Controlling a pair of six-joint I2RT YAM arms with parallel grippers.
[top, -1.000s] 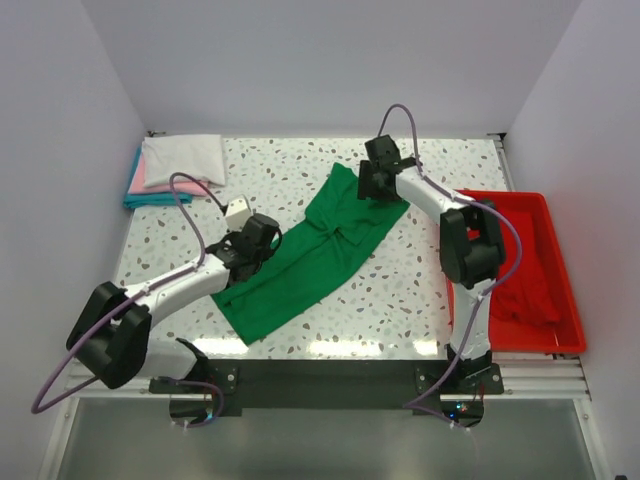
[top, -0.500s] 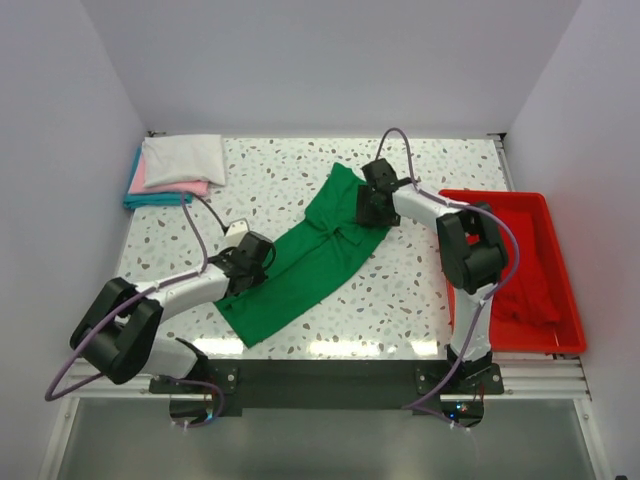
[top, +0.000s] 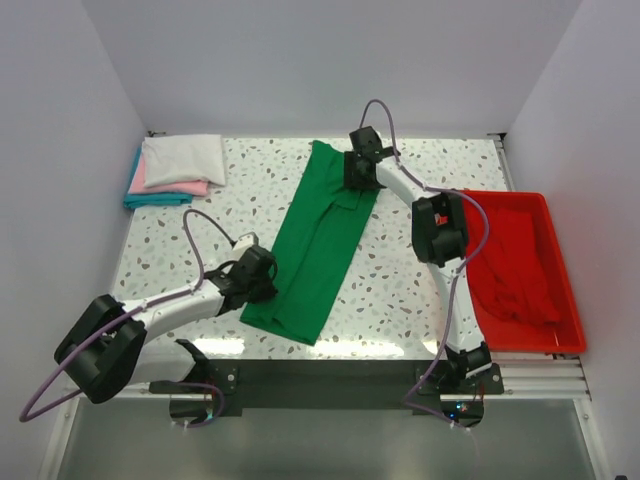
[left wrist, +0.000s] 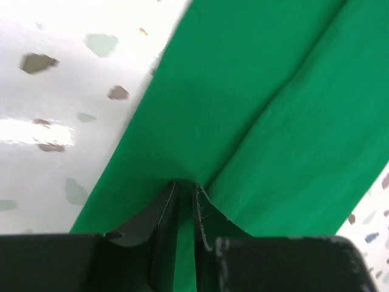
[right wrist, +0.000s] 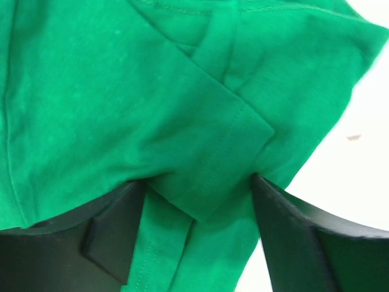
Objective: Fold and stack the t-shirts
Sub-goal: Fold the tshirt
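Note:
The green t-shirt (top: 322,240) lies as a long narrow strip running from the far middle of the table toward the near edge. My left gripper (top: 262,283) is at the strip's near left edge. In the left wrist view it (left wrist: 185,185) is shut on a pinch of the green cloth (left wrist: 255,109). My right gripper (top: 355,175) is at the shirt's far end. In the right wrist view its jaws (right wrist: 197,201) stand wide apart with a folded sleeve of the green shirt (right wrist: 121,79) between them. A folded white tee (top: 185,158) tops pink (top: 172,187) and teal (top: 150,200) ones at the far left.
A red tray (top: 572,310) stands at the right edge of the table with red cloth (top: 515,280) in it. The speckled tabletop (top: 420,290) shows between the shirt and the tray. White walls close the table at the back and sides.
My right gripper moved left and farther back with the shirt's upper end. My left gripper moved nearer and slightly right. The crumpled shirt is now pulled out into a straight strip.

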